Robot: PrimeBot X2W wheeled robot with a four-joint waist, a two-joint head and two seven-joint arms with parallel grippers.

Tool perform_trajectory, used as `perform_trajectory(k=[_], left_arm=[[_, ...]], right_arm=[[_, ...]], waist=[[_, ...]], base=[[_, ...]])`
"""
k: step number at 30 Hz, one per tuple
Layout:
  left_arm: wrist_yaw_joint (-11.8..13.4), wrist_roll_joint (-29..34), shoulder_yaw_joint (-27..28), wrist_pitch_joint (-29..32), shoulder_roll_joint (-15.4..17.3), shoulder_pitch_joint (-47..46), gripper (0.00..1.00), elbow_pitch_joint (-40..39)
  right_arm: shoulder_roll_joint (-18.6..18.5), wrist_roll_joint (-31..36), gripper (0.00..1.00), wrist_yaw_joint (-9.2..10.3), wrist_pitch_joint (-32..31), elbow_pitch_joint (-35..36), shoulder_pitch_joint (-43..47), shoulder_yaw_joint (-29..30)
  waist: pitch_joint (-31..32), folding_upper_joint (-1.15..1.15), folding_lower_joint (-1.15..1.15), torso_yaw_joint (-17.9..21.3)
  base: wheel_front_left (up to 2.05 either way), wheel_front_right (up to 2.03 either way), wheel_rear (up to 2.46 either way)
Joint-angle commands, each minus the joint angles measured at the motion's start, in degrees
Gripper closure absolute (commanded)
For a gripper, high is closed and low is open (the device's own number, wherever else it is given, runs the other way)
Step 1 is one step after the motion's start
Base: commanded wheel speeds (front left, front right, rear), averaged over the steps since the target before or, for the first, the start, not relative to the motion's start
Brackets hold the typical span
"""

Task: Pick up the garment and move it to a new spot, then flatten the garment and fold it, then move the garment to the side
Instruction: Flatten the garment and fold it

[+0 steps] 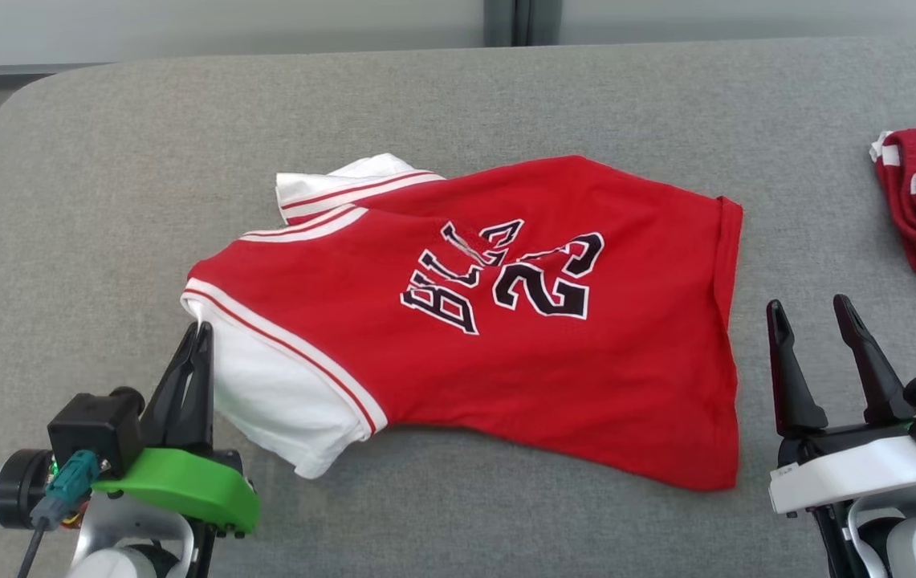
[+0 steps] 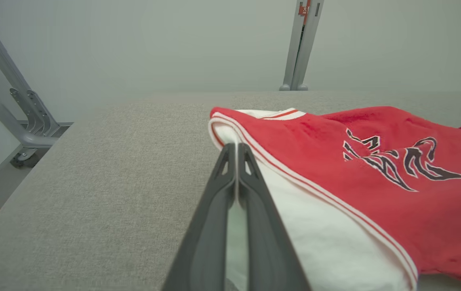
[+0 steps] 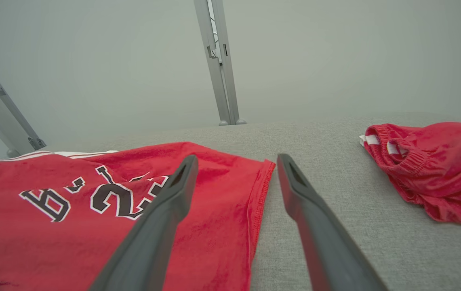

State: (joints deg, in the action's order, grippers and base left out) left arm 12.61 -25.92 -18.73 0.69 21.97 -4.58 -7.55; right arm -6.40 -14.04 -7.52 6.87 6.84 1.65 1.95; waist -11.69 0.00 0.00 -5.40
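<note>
Pinching the sleeve (image 1: pixel 265 393) of the shirt (image 1: pixel 586 377) with left fingers (image 1: pixel 185 385), holding right fingers (image 1: pixel 788 377) wide beside its hem (image 1: pixel 729 321), flattening and folding yet to do.

My head camera looks forward and down over the grey table (image 1: pixel 458 96), seeing the whole jersey (image 1: pixel 570 361). My left wrist camera rides low, close along my left end effector (image 2: pixel 236 146), facing the jersey's sleeve end. My right wrist camera looks along my right end effector (image 3: pixel 237 158) at its hem. All share the jersey.
</note>
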Motion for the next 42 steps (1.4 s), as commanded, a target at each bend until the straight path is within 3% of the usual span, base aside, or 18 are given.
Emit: perform_trajectory(k=[1,5,8,16,17,18,19,20,23,28,35,42], left_arm=[[0.9,0.2,0.4,0.7,0.6,1.1,1.0,-1.2],[1.5,-0.7,0.4,3.0,0.7,0.9,1.0,-0.5],[0.3,-1.7,0.4,3.4,0.2,-1.9,1.0,3.7],[-5.2,-4.9,0.2,1.6,-2.6,-12.3,1.0,24.1],[-6.1,-5.5,0.2,0.8,-3.4,-13.4,0.95,26.5],[-6.6,-5.4,0.0,0.3,-3.8,-14.2,0.74,28.4],[-7.1,-5.6,-0.1,-0.7,-4.3,-15.0,0.41,29.9],[-7.6,-5.7,0.0,-1.9,-4.7,-15.7,0.0,31.1],[-8.2,-5.2,0.4,-7.3,-5.9,-16.8,0.0,34.0],[-6.8,-3.3,1.7,-14.6,-6.5,-14.8,0.0,32.3],[-4.2,1.0,6.7,-15.9,-5.4,-8.1,0.0,20.0],[-4.5,3.2,7.8,-15.8,-4.4,0.8,0.0,10.7]], right_arm=[[0.0,-0.1,0.0,0.07,-0.1,0.2,0.5,0.0],[0.1,-0.2,0.0,0.07,-0.2,0.5,-0.4,-0.4],[0.3,0.0,0.0,0.07,-0.1,0.6,-1.1,-0.5],[1.2,-0.1,0.0,0.07,0.8,0.0,-2.3,-0.4],[1.3,-0.1,0.0,0.07,1.0,-0.1,-2.4,-0.3],[1.3,-0.1,0.0,0.07,1.1,-0.2,-2.5,-0.3],[1.4,0.0,0.0,0.07,1.3,-0.3,-2.5,-0.2],[1.4,0.0,0.0,0.07,1.4,-0.4,-2.5,-0.2],[1.5,0.7,0.0,0.07,2.1,-0.3,-2.4,0.0],[1.4,1.7,0.0,0.07,2.1,0.7,-2.0,0.3],[0.8,3.0,0.0,0.07,0.6,2.9,-0.6,0.4],[0.8,3.7,0.0,0.07,-1.2,4.3,1.9,0.6]], waist=[[0.5,0.0,0.0,-0.8],[0.0,0.0,0.0,-0.2],[-0.9,0.0,0.0,1.2],[-3.8,0.0,0.0,6.1],[-4.0,0.0,0.0,6.5],[-4.1,0.0,0.0,6.9],[-4.2,0.0,0.0,7.1],[-4.3,0.0,0.0,7.3],[-4.2,0.0,0.0,7.4],[-2.8,0.0,0.0,6.3],[0.5,0.0,0.0,3.8],[3.8,0.0,0.0,2.5]], base=[[0.0,0.0,0.0],[0.0,0.0,0.0],[0.0,0.0,0.0],[0.0,0.0,0.0],[0.0,0.0,0.0],[0.0,0.0,0.0],[0.0,0.0,0.0],[0.0,0.0,0.0],[0.0,0.0,0.0],[0.0,0.0,0.0],[0.0,0.0,0.0],[0.0,0.0,0.0]])
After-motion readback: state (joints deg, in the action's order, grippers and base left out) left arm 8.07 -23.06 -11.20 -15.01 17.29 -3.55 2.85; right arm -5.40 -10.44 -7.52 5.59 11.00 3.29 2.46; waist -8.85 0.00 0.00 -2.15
